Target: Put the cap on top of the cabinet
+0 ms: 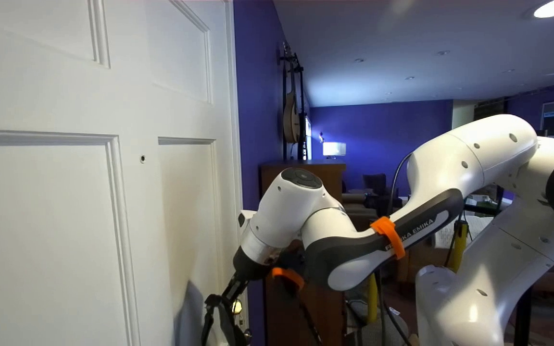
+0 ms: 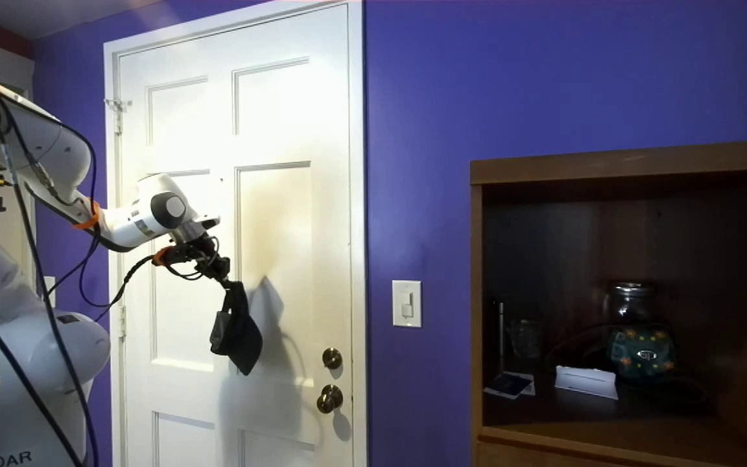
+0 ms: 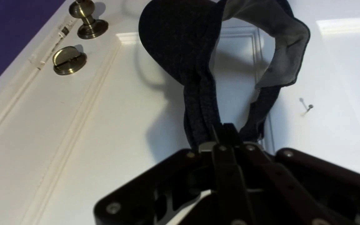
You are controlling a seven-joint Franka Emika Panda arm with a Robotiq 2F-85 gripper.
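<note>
Cap [image 2: 238,327] hangs brim-down in front of the door [image 2: 283,220], well apart from the cabinet [image 2: 626,163], and the fingers of my gripper [image 3: 225,132] pinch its band, though dark cloth against dark metal hides how deep. I judge it light, floppy and unlikely to slip, stiffer only at the brim, so the band is the place to hold; I'd expect some swing over the cabinet's front edge.

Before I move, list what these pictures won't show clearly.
Dark grey cloth cap: pinched part hidden by black gripper fingers in the wrist view.
Tall brown wooden cabinet: base cut off by the bottom edge in both exterior views.
Dark rectangular card: details too small in an exterior view.
</note>
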